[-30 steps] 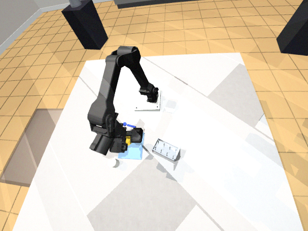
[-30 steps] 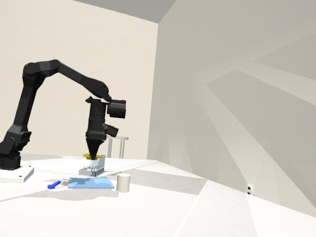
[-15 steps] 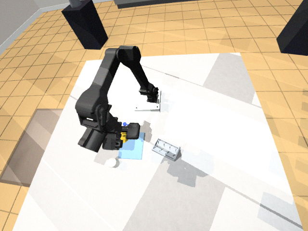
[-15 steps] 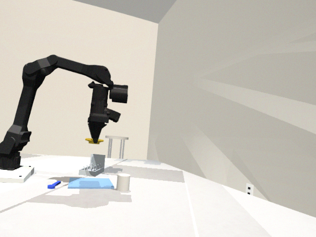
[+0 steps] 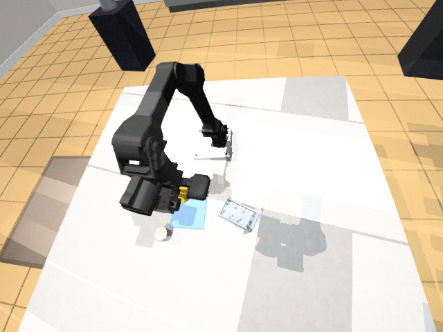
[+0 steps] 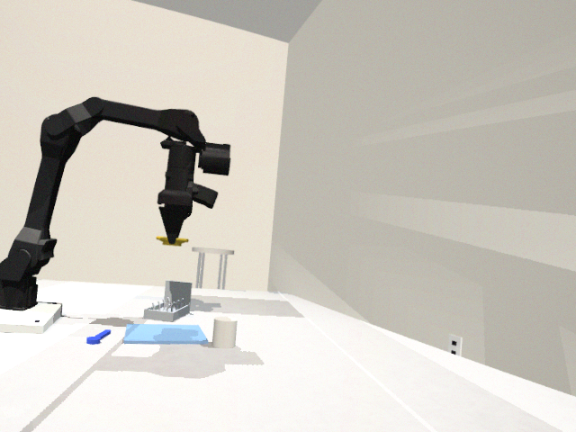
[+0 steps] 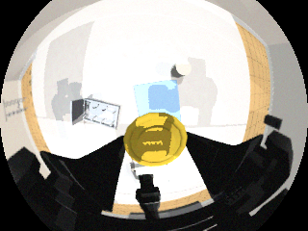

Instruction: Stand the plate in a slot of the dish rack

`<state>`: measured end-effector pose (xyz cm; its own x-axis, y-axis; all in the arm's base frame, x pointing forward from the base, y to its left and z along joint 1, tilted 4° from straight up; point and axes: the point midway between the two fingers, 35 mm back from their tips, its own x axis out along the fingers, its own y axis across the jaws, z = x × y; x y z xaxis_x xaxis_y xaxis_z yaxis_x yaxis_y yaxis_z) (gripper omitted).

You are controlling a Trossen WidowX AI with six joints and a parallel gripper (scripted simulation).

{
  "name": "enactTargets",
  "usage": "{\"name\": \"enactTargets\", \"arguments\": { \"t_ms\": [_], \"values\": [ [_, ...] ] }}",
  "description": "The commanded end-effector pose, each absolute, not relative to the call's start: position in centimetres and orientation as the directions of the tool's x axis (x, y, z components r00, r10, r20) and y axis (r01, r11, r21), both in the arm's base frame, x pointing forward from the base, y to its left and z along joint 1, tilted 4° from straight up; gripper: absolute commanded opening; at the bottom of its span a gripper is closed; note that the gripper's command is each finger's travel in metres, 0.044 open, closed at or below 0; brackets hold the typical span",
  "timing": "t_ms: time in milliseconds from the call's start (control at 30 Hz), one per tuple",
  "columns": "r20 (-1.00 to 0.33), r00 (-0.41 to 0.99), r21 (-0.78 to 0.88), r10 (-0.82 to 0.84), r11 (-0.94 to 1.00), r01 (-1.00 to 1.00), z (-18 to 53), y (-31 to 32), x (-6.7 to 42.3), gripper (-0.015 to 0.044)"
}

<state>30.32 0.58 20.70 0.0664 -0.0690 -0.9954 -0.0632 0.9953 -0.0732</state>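
Note:
The yellow plate (image 5: 183, 193) (image 6: 165, 240) (image 7: 155, 140) is lying level in the air, high above the blue mat (image 5: 194, 219) (image 6: 139, 333) (image 7: 142, 98). My gripper (image 6: 172, 241) (image 7: 155, 138) is shut on the plate, with one finger at each side of its rim, and points straight down. The grey dish rack (image 5: 239, 215) (image 6: 167, 313) (image 7: 101, 113) stands on the table to the right of the mat in the top view. It has short upright pegs and a tall panel at one end. In the top view the arm hides part of the plate and the fingertips.
A cream cylindrical cup (image 5: 161, 234) (image 6: 224, 332) (image 7: 183, 68) stands beside the mat. A blue spoon-like object (image 6: 98, 337) lies on the table on the mat's other side, toward the white arm base (image 5: 211, 155) (image 6: 32, 320).

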Motion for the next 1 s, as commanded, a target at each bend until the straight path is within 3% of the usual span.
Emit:
{"name": "enactTargets", "arguments": {
  "t_ms": [0,200,400,967],
  "values": [
    [-0.996,0.058,-0.064,-0.066,0.997,0.034,20.3,3.5,29.1,0.0000],
    [-0.996,0.056,-0.050,-0.063,0.976,0.214,19.8,7.6,26.8,0.0000],
    [-0.997,0.054,-0.048,-0.061,0.975,0.215,19.7,7.7,26.7,0.0000],
    [-0.984,-0.094,0.166,0.154,0.976,-0.137,15.4,7.9,26.5,0.0000]
  ]
}}
